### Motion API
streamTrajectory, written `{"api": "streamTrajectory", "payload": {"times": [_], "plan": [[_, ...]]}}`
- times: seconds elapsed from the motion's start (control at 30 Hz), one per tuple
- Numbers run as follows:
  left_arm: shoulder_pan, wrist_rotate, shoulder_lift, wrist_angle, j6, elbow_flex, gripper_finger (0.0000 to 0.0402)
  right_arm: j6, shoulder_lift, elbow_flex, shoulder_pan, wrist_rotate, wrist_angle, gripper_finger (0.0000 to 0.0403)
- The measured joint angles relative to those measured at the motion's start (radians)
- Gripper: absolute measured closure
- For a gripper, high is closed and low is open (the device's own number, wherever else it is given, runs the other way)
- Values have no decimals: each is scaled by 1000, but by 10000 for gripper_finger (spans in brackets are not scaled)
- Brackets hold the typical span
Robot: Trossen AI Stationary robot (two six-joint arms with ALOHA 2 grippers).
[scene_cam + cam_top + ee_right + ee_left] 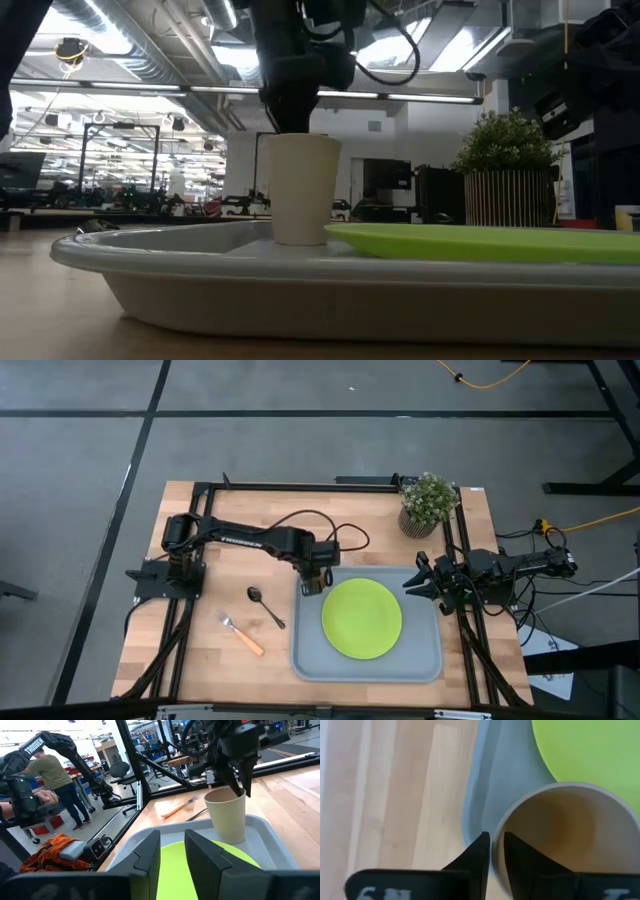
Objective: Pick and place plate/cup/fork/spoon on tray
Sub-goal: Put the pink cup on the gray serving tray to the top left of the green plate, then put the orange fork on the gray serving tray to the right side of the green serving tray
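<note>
The tan cup (303,190) stands upright with its bottom on the grey-blue tray (310,660), in the tray's far left corner. It also shows in the right wrist view (227,817). My left gripper (313,582) is above the cup and slightly open around its rim. The lime-green plate (362,618) lies flat in the tray beside the cup. The orange-handled fork (242,634) and the dark spoon (266,606) lie on the wooden table left of the tray. My right gripper (412,584) is open and empty at the tray's far right corner. My left gripper (497,857) is slightly open around the cup's wall at the rim (496,837), one finger (517,862) inside the cup and one finger (479,857) outside. The fingers come from above, pointing down. The cup is upright, its bottom on the tray's floor.
A potted green plant (428,503) stands at the table's far right, behind the tray. Bare wood lies left of the tray around the fork and spoon. Beyond the table a person (55,775) stands in the room.
</note>
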Motion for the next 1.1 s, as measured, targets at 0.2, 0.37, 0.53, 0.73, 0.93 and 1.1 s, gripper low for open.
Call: {"api": "streamTrajectory", "payload": {"times": [0.2, 0.37, 0.53, 0.73, 0.93, 1.1], "plan": [[0, -56, 0, -116, 0, 94, 354, 0, 0, 0, 0, -3, 0, 309], [-7, -45, 0, -297, -19, 242, 351, 0, 0, 0, 0, -5, 0, 309], [-57, 17, -1, -465, -114, 354, 354, 0, 0, 0, 0, -8, 0, 309], [-172, 49, -1, -530, -206, 348, 351, -3, 0, 0, 0, -8, 0, 309], [-275, 14, 1, -495, -252, 303, 354, -72, 0, 0, 0, -8, 0, 309], [-325, -266, 0, -495, -624, 290, 354, -102, 0, 0, 0, -8, 0, 309]]}}
